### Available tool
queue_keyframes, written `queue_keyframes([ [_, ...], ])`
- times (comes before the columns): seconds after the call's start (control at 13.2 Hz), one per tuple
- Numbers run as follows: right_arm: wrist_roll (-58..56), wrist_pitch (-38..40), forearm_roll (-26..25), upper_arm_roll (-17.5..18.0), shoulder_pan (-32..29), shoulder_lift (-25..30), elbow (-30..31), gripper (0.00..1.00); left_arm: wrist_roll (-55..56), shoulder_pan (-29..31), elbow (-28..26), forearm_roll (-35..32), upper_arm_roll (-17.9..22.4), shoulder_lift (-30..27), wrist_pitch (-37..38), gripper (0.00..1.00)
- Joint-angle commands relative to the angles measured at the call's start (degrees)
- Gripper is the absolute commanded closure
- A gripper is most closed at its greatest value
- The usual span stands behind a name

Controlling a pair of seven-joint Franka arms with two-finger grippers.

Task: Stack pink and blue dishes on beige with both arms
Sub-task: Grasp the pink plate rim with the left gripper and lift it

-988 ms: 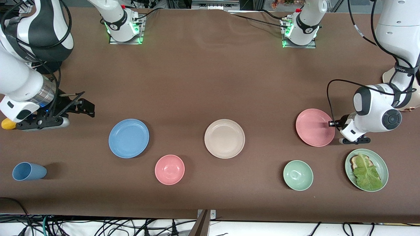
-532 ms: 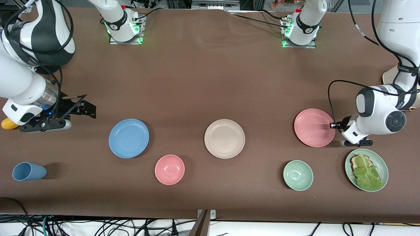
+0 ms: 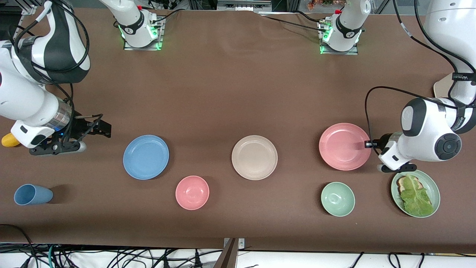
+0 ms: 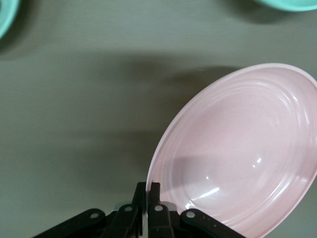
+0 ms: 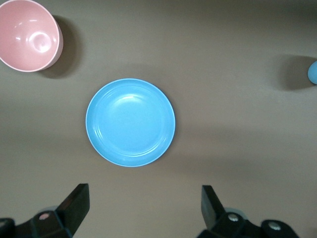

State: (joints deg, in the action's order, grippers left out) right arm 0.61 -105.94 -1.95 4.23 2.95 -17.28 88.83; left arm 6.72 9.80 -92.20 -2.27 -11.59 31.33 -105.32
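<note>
Left gripper (image 3: 367,144) clamped on pink plate (image 3: 344,146) rim, now lifted, shifted toward beige plate (image 3: 254,157); right gripper (image 3: 97,126) spread wide, waiting near blue plate (image 3: 145,156).

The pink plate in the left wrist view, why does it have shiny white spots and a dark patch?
Left wrist view: the round glossy pink plate catches small glints of lamp glare, and the dark patch looks like the left tool's shadow. Front view: no glare on it.

Even overhead light falls on the brown table (image 3: 230,93), soft shadows pooling beside the blue cup (image 3: 32,194) and pink bowl (image 3: 192,192). Glossy highlights streak the pink plate (image 4: 242,153), its close-up surroundings slightly soft.
</note>
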Motion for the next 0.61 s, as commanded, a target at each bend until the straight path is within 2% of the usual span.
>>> queue_keyframes([
  [0.0,0.4,0.1,-0.3,0.1,-0.2,-0.5,-1.2,0.00,6.6,0.0,1.8,2.5,-4.5,-0.4,2.5,1.00],
  [0.23,-0.4,0.1,-0.6,0.1,-0.4,-1.8,-1.2,0.00,14.0,-2.2,4.5,6.7,-8.2,0.4,2.2,1.00],
  [0.53,0.0,0.4,-0.7,0.2,0.1,-2.2,-1.2,0.00,19.5,-10.6,9.0,7.9,-8.1,5.4,-1.0,1.00],
])
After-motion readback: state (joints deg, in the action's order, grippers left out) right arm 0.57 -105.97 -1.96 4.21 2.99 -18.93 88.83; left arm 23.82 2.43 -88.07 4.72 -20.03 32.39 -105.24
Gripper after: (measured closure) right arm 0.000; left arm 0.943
